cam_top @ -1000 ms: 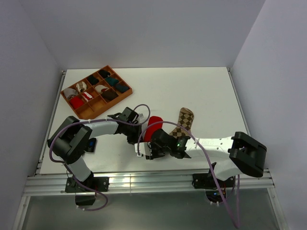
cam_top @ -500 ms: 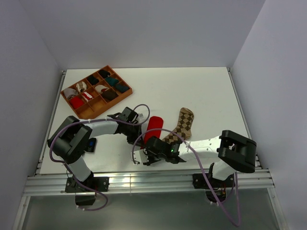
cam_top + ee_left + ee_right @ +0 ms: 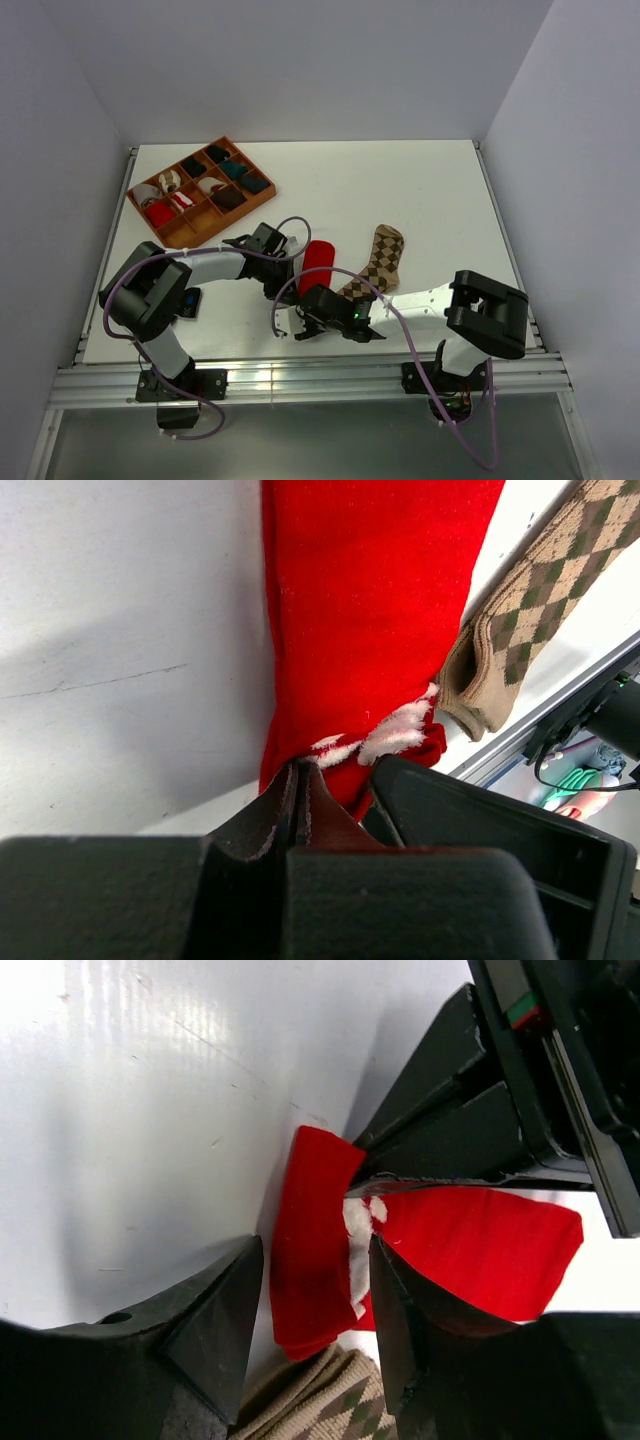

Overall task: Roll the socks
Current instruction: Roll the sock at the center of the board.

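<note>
Left gripper pinches the red sock at its end while the right gripper straddles it, spread (argyle sock alongside); rolling looks barely begun, needing a close-and-turn next.

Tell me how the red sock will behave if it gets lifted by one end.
Likely floppy: the red sock folds over itself in the right wrist view, so the free length should droop. Probably light, being thin fabric lying flat on the table. Pushed, it should bunch rather than slide or roll.
</note>
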